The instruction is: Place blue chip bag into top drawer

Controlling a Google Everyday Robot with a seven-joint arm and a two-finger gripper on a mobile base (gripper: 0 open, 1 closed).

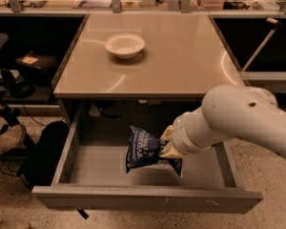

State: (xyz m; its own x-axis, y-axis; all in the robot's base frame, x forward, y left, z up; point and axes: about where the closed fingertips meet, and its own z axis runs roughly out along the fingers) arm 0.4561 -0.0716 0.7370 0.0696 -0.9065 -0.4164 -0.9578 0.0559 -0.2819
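The blue chip bag (pixel 143 148) is crinkled dark-blue foil with white lettering. It hangs inside the open top drawer (pixel 148 197), just above the grey drawer floor near its middle. My gripper (pixel 168 146) is shut on the bag's right edge, with the white arm coming in from the right over the drawer's right side. The drawer is pulled out fully below the beige table (pixel 181 61).
An off-white bowl (pixel 125 45) sits on the table's back left. A black bag (pixel 43 154) lies on the floor left of the drawer. Dark shelves stand on both sides of the table. Cluttered benches run along the back.
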